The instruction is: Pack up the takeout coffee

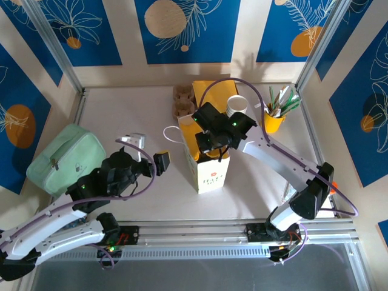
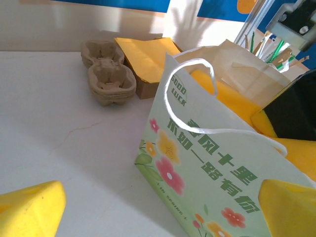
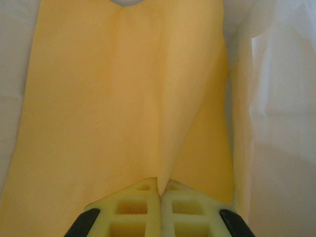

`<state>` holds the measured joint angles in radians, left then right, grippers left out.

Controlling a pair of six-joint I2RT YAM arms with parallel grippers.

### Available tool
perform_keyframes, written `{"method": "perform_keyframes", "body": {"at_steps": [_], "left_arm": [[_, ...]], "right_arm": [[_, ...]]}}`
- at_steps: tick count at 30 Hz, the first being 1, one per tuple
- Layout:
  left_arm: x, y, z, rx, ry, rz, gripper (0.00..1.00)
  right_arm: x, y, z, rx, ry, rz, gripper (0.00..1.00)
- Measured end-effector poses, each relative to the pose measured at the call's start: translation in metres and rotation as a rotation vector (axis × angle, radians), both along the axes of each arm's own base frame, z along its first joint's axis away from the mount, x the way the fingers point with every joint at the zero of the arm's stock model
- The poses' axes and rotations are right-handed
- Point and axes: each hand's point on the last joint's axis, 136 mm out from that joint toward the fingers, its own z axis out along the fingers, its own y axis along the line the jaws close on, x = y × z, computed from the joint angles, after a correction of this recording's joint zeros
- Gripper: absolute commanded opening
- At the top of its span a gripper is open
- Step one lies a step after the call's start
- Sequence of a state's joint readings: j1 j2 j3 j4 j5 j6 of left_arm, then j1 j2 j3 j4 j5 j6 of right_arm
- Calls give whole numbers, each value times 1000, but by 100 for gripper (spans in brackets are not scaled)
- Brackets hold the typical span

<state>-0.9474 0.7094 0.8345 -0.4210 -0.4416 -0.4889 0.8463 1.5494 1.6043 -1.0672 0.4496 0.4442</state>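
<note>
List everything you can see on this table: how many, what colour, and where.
pouch: one, mint green, at the table's left edge
paper bag: one, white with a flower print, a yellow sheet inside, standing open at the centre
pulp cup carriers: one stack, brown, behind the bag
box: one, yellow top and brown sides, right beside the carriers
paper cups: one stack, white, right of the box
holder: one, yellow, holding green and white sticks, far right
table: one, white
left gripper: open, yellow pads, left of the bag
right gripper: shut, inside the bag, tips at a fold of the yellow sheet
</note>
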Motion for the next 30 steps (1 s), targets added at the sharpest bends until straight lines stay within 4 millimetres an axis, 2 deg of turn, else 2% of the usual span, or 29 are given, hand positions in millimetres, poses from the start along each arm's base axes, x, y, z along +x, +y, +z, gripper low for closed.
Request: {"method": "perform_keyframes", "body": {"at_steps": [14,17,19,22,26,30], "left_arm": [[-1,3,-6,17,9,9,100],[-1,3,-7,16,10,9,100],[-1,3,-7,16,11,9,100],[-1,3,-8,17,12,9,100],[0,4,-8,18,11,11,100],[0,4,-8,17,10,13,100]], "right_arm": [[2,0,-3,-42,-24,5,0],[2,0,-3,-47,-28,7,7],[2,-1,-3,-54,-33,11,19],[2,-1,-3,-59,-38,10,29],[2,0,1,-49,-39,13,36],[2,6,16,-4,-61,25,39]]}}
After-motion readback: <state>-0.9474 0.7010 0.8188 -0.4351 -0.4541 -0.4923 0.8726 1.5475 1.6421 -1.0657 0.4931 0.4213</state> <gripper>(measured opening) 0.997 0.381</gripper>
